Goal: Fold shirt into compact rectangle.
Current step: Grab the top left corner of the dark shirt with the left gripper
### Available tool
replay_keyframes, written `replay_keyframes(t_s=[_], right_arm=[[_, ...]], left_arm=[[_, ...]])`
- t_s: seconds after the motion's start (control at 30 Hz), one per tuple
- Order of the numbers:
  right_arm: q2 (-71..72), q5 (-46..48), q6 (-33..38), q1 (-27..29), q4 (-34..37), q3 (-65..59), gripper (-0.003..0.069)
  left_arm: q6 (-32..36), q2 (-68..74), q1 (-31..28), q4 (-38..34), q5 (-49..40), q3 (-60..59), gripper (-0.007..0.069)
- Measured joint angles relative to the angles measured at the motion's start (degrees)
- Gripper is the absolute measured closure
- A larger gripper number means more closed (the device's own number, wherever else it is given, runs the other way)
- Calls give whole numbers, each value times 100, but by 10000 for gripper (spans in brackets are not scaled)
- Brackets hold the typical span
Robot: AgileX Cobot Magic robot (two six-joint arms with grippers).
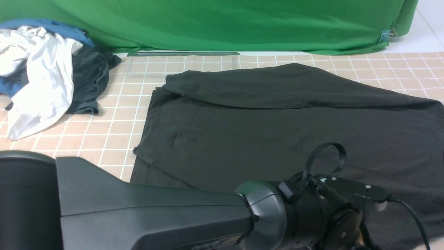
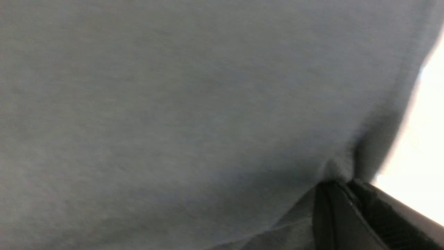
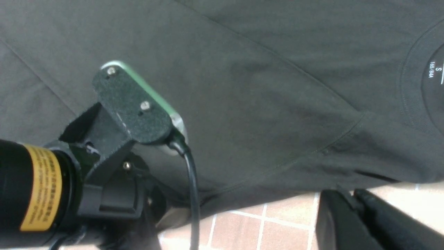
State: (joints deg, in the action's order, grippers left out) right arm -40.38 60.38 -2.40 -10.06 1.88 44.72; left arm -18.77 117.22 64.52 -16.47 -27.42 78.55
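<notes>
The black shirt [image 1: 263,132] lies spread over the tiled table, with its far part folded over toward me. My left arm [image 1: 156,215] reaches across its near edge to the right, and its gripper is hidden below the frame in the front view. In the left wrist view the shirt's fabric [image 2: 173,104] fills the picture and my left gripper [image 2: 343,181] is shut on a pinch of it. In the right wrist view the shirt [image 3: 260,86] shows its collar [image 3: 412,86] and size label. My right gripper [image 3: 347,191] is nearly shut and empty, high above the shirt's near edge and the tiles.
A pile of clothes sits at the back left: a white garment [image 1: 38,69], a dark grey one [image 1: 88,80] and a blue one [image 1: 52,27]. A green backdrop [image 1: 225,24] closes the far side. The left arm's wrist camera [image 3: 135,104] hangs over the shirt beside my right gripper.
</notes>
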Motion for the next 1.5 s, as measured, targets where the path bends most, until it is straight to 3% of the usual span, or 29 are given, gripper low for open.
replay_keyframes(t_s=[0.17,0.37,0.47,0.63,0.73,0.9,0.97,1.0,1.1,1.23,1.37,1.5], right_arm=[[0,0,182,0,-25,0,568],[0,-6,76,0,-596,0,568],[0,61,-51,0,-806,1,568],[0,101,-79,0,-846,1,568],[0,101,-84,0,-850,1,568],[0,95,-88,0,-850,1,568],[0,72,-88,0,-850,1,568],[0,70,-88,0,-850,1,568],[0,58,-88,0,-850,1,564],[0,52,-88,0,-850,1,555],[0,52,-88,0,-844,1,550],[0,37,-88,0,-844,1,547]], left_arm=[[37,-12,154,11,-391,223,613],[63,-107,292,114,-815,329,613],[-311,-148,286,413,-1104,333,613],[-1341,-362,134,1490,-1632,340,610],[-1404,-387,44,1680,-1665,346,603],[-1186,-219,40,1599,-1494,347,477],[-914,-107,88,1272,-1171,347,361],[-891,-107,87,1240,-1172,347,361],[-549,-23,110,896,-889,347,237],[-451,94,115,834,-775,347,179],[-333,122,115,870,-689,360,212],[-59,173,115,994,-606,372,346]])
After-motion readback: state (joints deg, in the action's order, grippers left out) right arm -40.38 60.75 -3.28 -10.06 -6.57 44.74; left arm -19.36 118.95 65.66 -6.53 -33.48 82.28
